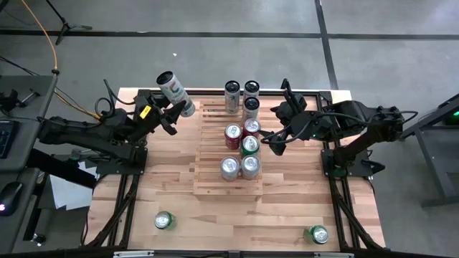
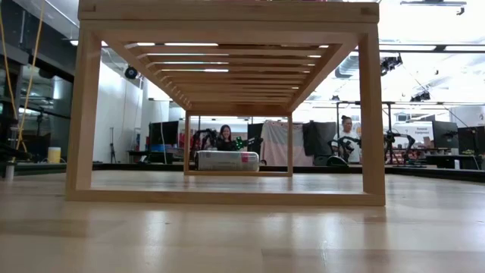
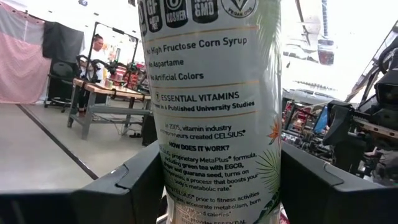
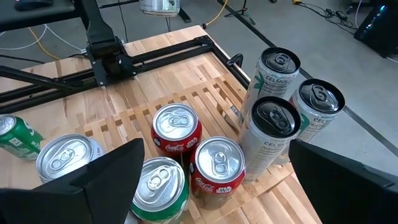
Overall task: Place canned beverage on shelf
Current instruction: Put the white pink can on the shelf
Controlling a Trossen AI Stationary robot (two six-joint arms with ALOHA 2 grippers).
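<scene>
White, tall and slim, the can (image 1: 174, 91) is clamped between the left gripper's (image 1: 172, 115) fingers (image 3: 124, 186), held tilted in the air just off the shelf's (image 1: 211, 125) far left corner. The right gripper (image 1: 275, 140), fingers spread wide and empty, hangs at the shelf's right edge, beside the red cans (image 4: 177, 130) and three more tall cans (image 4: 273, 74).

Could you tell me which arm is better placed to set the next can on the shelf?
The left. Its gripper is shut on a tall white can, held beside the shelf's far left edge. The right gripper is open and empty beside the cans already on the shelf.
</scene>
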